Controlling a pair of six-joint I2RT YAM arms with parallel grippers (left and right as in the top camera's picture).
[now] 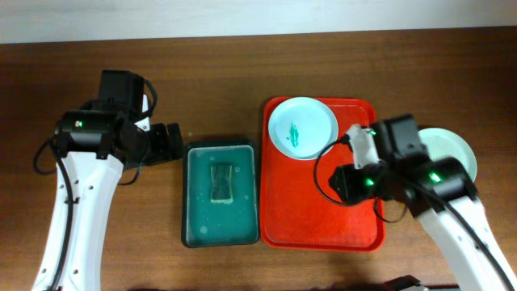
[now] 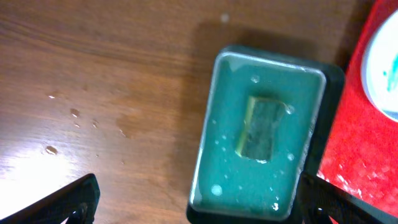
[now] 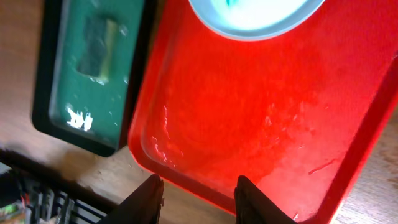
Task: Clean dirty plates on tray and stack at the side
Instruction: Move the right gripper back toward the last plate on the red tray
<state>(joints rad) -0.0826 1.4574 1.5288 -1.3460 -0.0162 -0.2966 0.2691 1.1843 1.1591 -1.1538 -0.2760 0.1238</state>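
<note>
1 plate (image 3: 255, 15) cut off at top

The tray (image 1: 323, 218) is bright red all over, kinda glossy. The plate (image 1: 303, 128) in its top left corner is pale blue-white with a small teal smear in the middle. The 2nd plate (image 1: 456, 149), off the tray's right edge, looks plain mint. The smaller tray (image 1: 202, 228) is dark teal-green, and the sponge (image 1: 221, 182) in it is yellowish-green with a darker face. The table (image 1: 242, 73) is brown wood grain.
</note>
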